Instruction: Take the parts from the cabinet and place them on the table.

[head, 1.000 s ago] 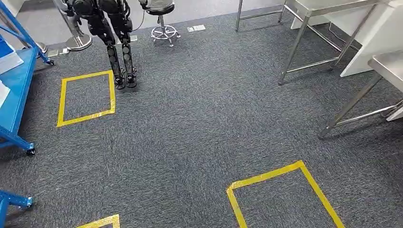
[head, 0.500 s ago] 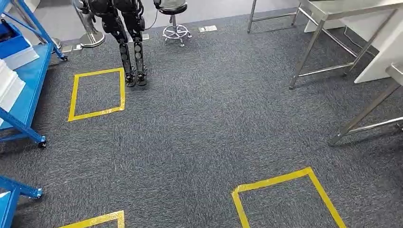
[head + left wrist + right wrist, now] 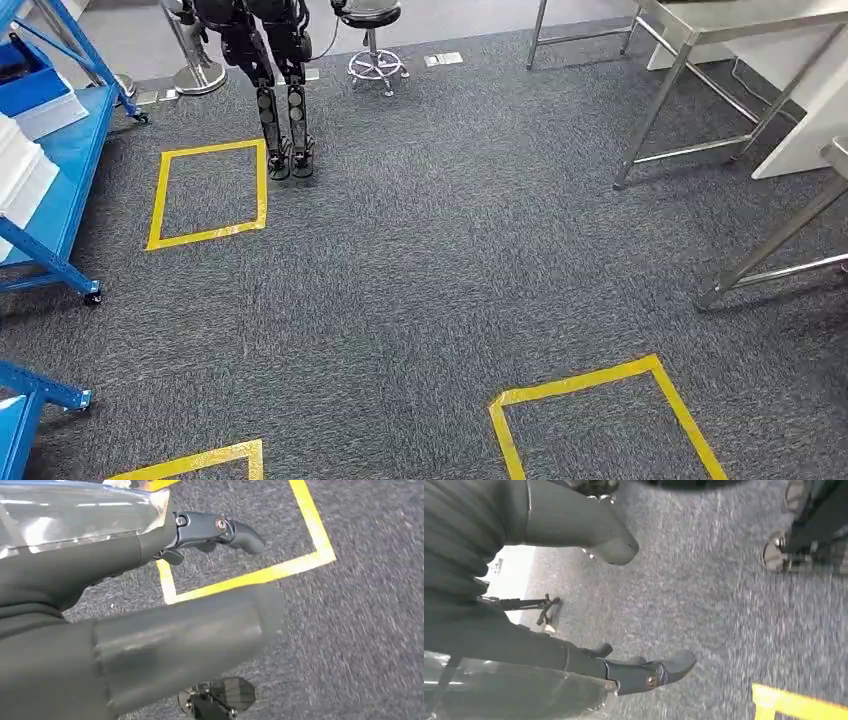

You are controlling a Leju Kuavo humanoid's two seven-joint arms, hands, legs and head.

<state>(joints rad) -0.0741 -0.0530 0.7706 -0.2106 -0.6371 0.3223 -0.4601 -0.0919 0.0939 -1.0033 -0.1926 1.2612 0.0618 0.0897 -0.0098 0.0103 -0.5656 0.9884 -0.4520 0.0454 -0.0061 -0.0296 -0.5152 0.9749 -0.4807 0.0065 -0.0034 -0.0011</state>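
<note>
The left hand is empty; right hand (image 3: 549, 630) is empty too.

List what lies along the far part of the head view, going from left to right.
Blue shelving cart → yellow taped square → black legs of another robot → rolling stool → steel table frame.
</note>
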